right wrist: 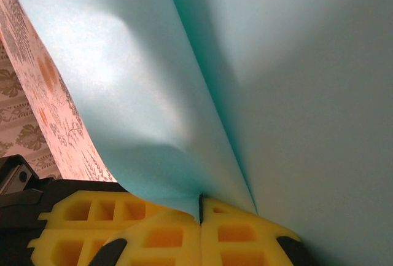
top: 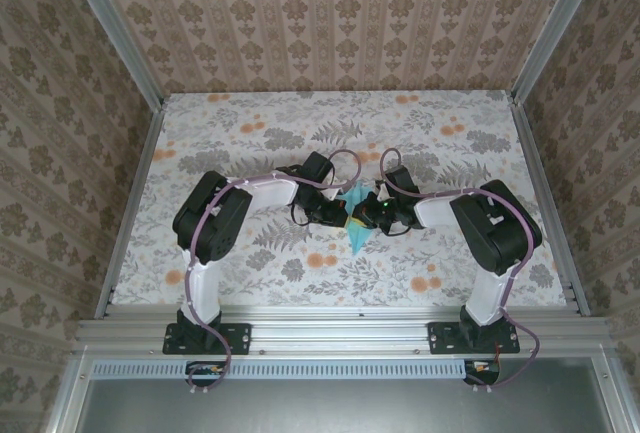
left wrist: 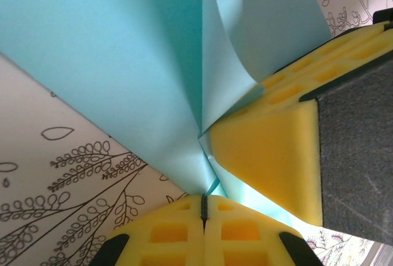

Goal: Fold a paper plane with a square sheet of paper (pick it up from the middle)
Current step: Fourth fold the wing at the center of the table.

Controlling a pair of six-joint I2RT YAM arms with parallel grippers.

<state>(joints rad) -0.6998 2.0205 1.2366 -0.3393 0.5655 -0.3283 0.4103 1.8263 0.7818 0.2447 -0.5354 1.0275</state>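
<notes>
Presently: one thin light turquoise paper sheet [top: 358,236], part-folded, centre of the floral table [top: 230,143], between my claws. Left claw [left wrist: 202,212] and right claw [right wrist: 201,209] each pinch it. Likely light, limp, tearable; hold at creases.

Thin, smooth, matt turquoise paper [left wrist: 123,63], soft sheen along the bends, pinched in the left claw [left wrist: 203,207]. Yellow foam pads [left wrist: 166,232], spongy and dull, moulded with square pockets; same foam on the right claw [right wrist: 201,206]. Just right of the left claw, black finger backing [left wrist: 356,155], fine-grained and matt. Beneath both claws, smooth printed floral tabletop [left wrist: 61,186]. Along the near table edge, brushed aluminium rail [top: 340,333], dull silver.
</notes>
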